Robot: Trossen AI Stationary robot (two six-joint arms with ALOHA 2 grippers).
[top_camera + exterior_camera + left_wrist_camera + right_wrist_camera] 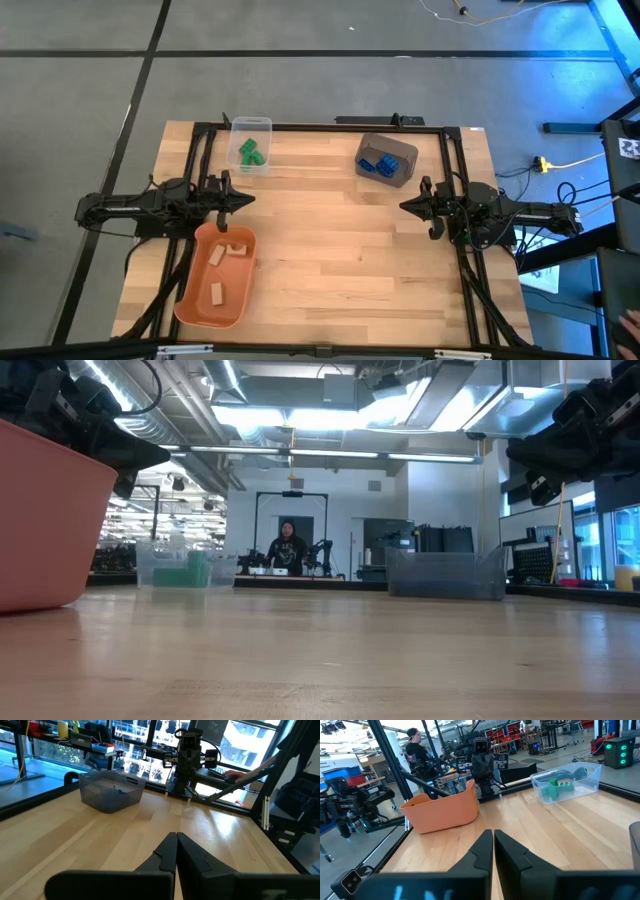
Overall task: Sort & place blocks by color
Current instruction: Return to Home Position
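Observation:
Green blocks (249,153) lie inside a clear bin (251,142) at the table's far side. Blue blocks (381,164) lie in a dark grey bin (386,159) to its right. Pale tan wood blocks (228,256) lie on the floor of an orange tub (216,275) at the near left. My left gripper (247,199) hovers just beyond the tub's far rim, shut and holding nothing (176,839). My right gripper (405,207) is at the right side of the table, shut and holding nothing (493,835). No loose block shows on the tabletop.
A black frame (330,127) runs along the table's far, left and right edges. Bare wood lies between the two grippers and toward the near edge (360,290). A person (287,549) stands in the room well beyond the table.

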